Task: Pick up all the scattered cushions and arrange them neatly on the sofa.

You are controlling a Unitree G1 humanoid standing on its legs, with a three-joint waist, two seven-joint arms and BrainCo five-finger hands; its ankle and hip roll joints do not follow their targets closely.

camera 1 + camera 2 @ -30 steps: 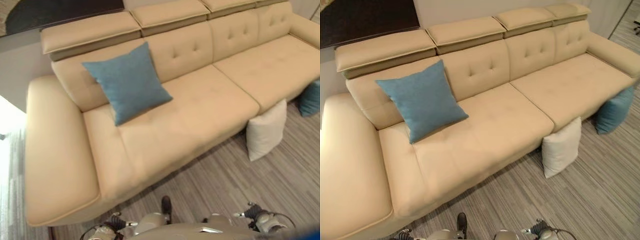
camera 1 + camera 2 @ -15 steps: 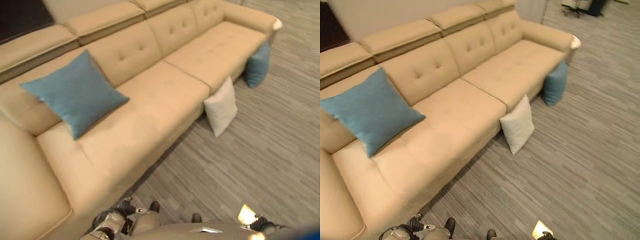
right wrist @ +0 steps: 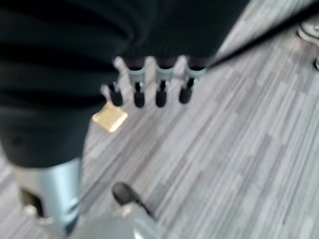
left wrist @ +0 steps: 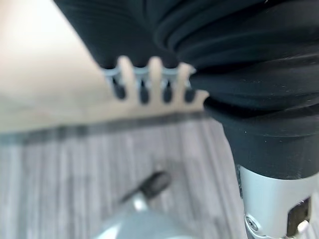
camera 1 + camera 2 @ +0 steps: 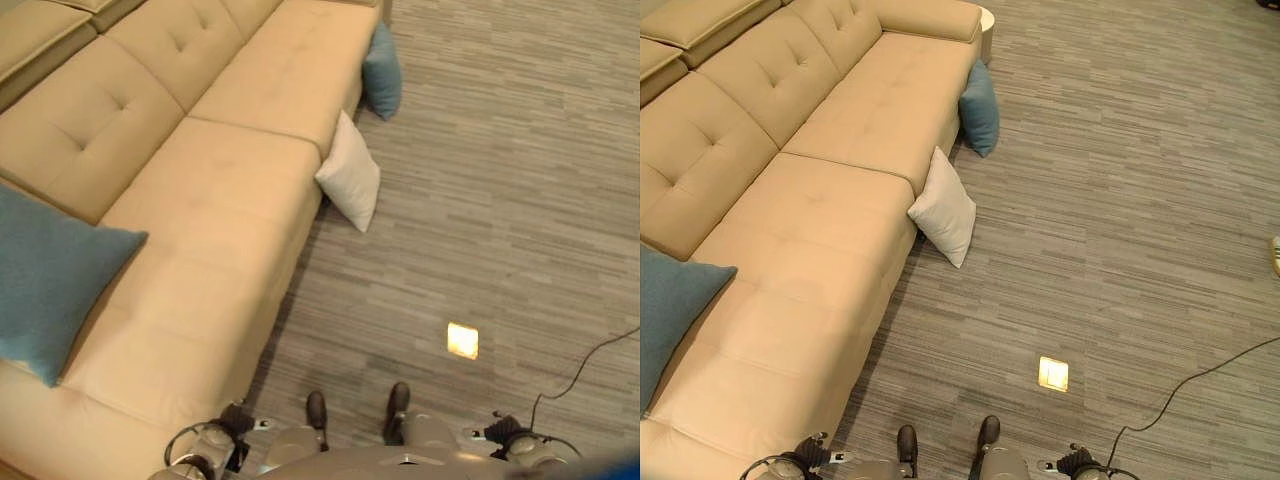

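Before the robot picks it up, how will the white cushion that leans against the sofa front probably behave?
The white cushion looks plump, so it is probably light and will dent under curled fingers. It stands on one corner against the sofa, so a push would likely topple it onto the floor. Its cloth looks matte, probably not slippery.

Beige tufted sofa (image 5: 830, 130), teal cushions (image 5: 980, 108) (one white cushion (image 5: 945, 207)), grey striped floor (image 5: 1120, 200).

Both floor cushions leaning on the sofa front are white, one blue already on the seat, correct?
Not quite. Only the nearer square fabric cushion is white; the farther one is blue, as the right eye view shows. Both lean against the beige leather sofa, and a blue cushion sits on its seat.
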